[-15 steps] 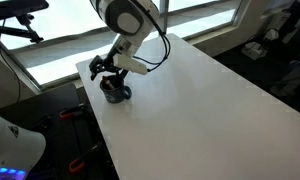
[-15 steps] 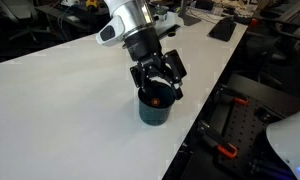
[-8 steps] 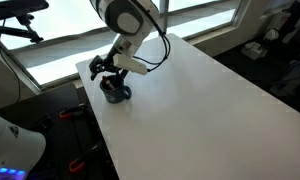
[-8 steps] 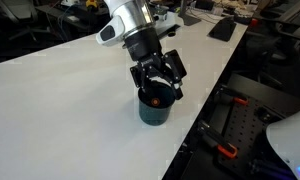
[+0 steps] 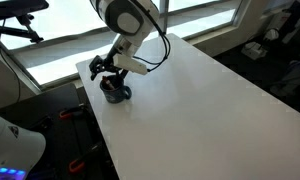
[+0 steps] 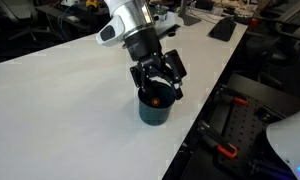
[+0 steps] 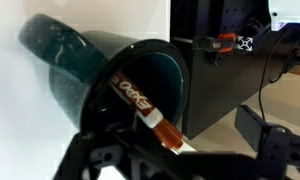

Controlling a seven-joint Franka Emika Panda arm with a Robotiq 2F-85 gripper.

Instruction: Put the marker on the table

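The gripper (image 6: 160, 88) hangs with jaws spread wide over the dark cup (image 6: 155, 110) near the tabletop (image 6: 60, 90) edge, unmoved since a second ago. The marker (image 7: 145, 108) leans inside the cup.

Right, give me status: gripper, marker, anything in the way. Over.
Gripper open, right above the cup. Marker leaning inside the cup, not gripped. Only the cup's wall around it; bare table alongside.
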